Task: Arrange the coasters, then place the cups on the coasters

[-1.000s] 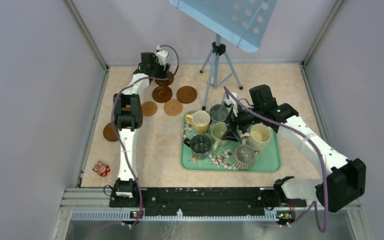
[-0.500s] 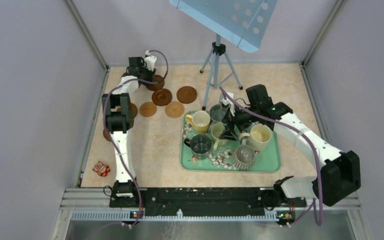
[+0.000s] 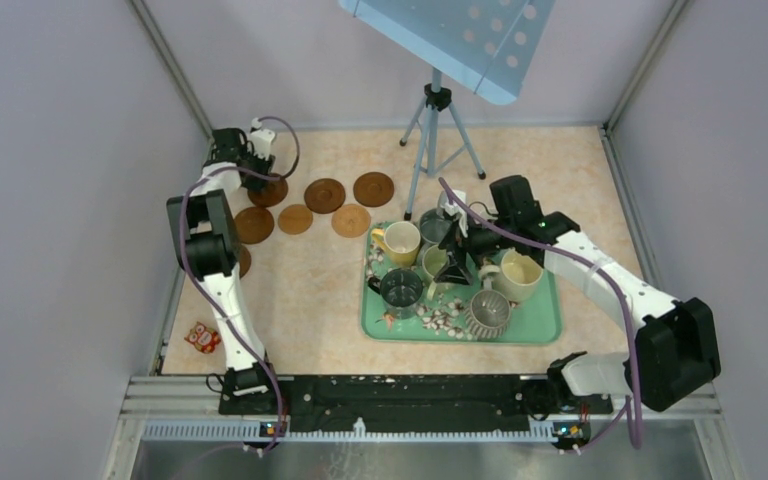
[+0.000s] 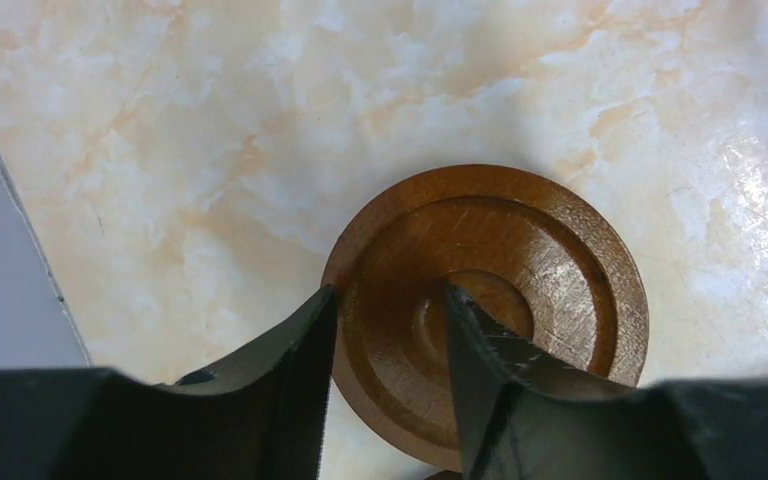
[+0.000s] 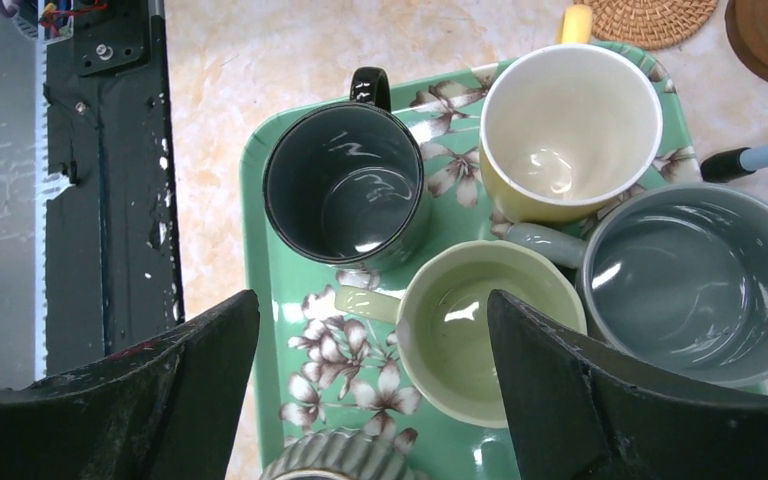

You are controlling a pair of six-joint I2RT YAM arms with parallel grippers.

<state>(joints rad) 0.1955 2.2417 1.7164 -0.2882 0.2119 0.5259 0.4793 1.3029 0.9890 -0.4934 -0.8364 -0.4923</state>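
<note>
Now | coaster (image 4: 545, 265) flat, rings up | left gripper (image 4: 390, 297) astride rim

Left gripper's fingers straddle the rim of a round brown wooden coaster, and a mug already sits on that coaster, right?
No. The round brown wooden coaster is bare; no mug sits on it, as the left wrist view shows. The left gripper does straddle its rim.

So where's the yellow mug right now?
In the overhead view the yellow mug stands at the far left corner of the green tray, beside the grey mug.
</note>
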